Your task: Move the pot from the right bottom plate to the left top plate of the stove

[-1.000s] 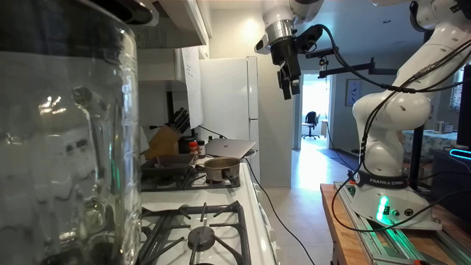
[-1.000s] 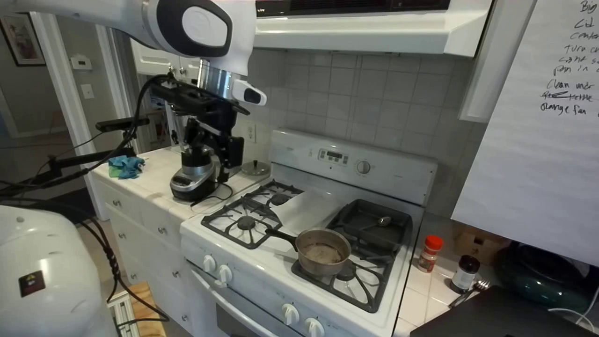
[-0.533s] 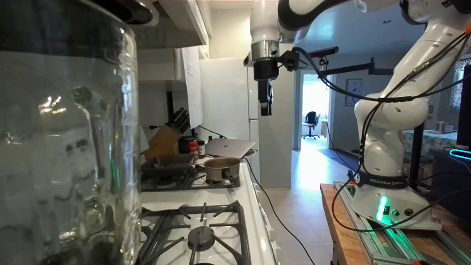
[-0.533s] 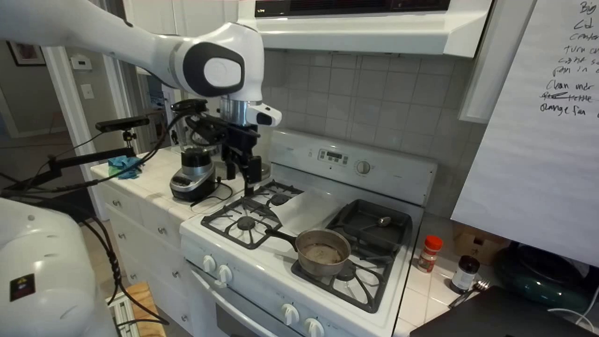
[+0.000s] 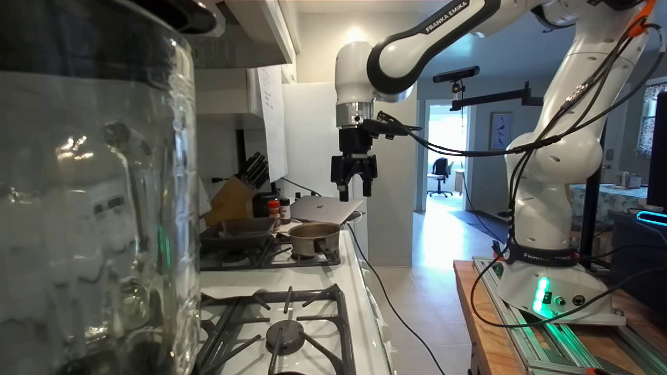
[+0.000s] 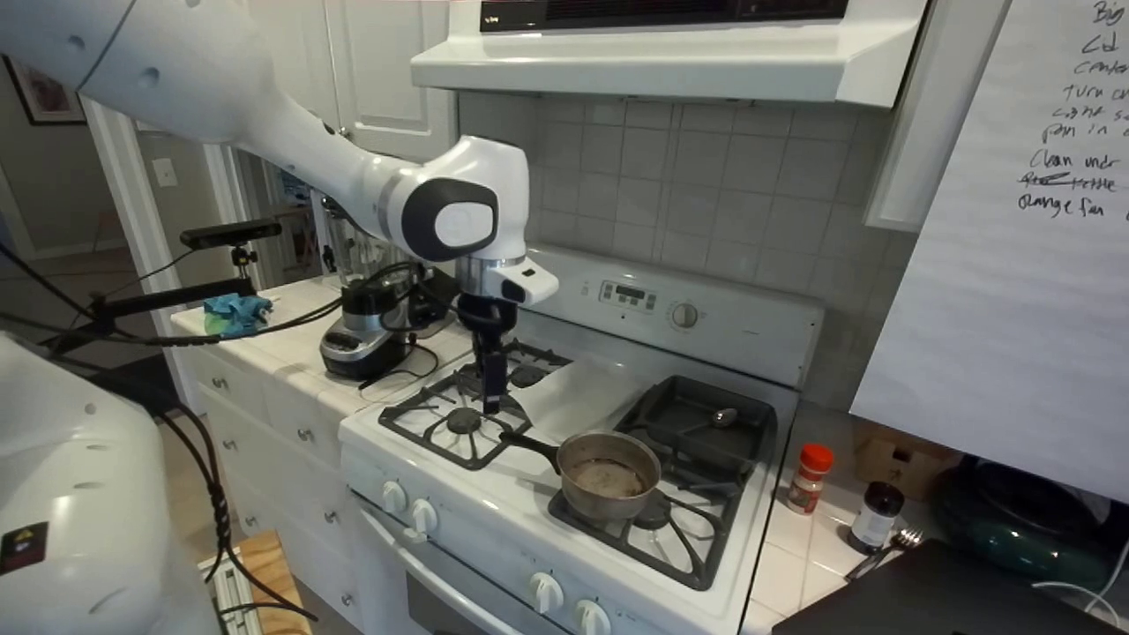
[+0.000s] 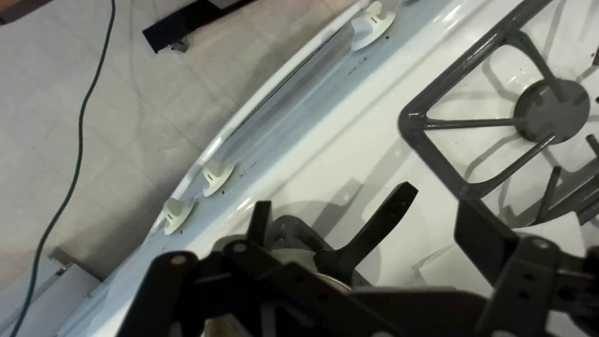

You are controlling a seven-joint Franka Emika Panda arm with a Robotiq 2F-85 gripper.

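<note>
The pot (image 6: pixel 609 485) is grey metal with a black handle. It sits upright over the front burner of the right-hand grate on the white stove (image 6: pixel 520 489); it also shows in an exterior view (image 5: pixel 314 239). My gripper (image 5: pixel 355 194) points down, open and empty, in the air above the stove. In an exterior view it (image 6: pixel 491 401) hangs above the left-hand grate, near the handle's end. In the wrist view the open fingers (image 7: pixel 372 227) stand either side of the pot's handle, which lies below them. The gripper covers most of the pot's body there.
The left-hand grate (image 6: pixel 463 422) has bare burners. A black square pan (image 6: pixel 670 414) with a spoon stands behind the pot. A blender (image 6: pixel 362 344) is on the left counter. The range hood (image 6: pixel 688 70) hangs above. A red-capped bottle (image 6: pixel 810 481) stands right of the stove.
My gripper has come down and toward the stove and the pot's handle. It has also turned about its vertical axis. The pot has not moved.
</note>
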